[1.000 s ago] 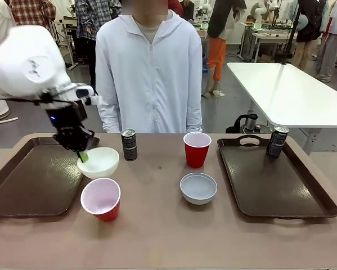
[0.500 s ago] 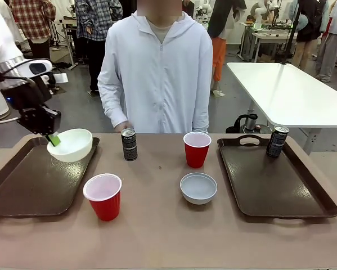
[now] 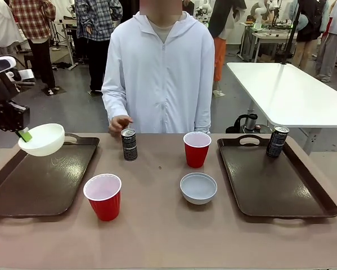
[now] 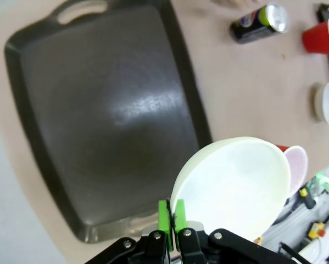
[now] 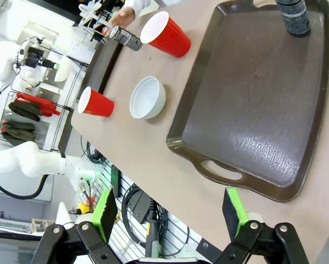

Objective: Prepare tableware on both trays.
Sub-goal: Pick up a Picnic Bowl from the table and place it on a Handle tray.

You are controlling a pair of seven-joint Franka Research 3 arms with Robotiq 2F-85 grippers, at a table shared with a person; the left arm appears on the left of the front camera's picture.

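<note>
White bowl [image 3: 43, 139]: smooth, glossy, round. I see its rim pinched by left gripper [image 3: 24, 135] fingers, bowl tilted, raised above far end of left tray [image 3: 44, 185]. Left wrist view adds detail: green pads clamped narrow on rim; tray dark brown, faint sheen, handle cut-out. Right wrist view: right gripper [image 5: 170, 212] fingers spread wide. On bench [image 3: 157, 230] right of left tray: red cup [image 3: 104, 196], dark can [image 3: 129, 144], second red cup [image 3: 197, 149], grey-blue bowl [image 3: 198, 187].
</note>
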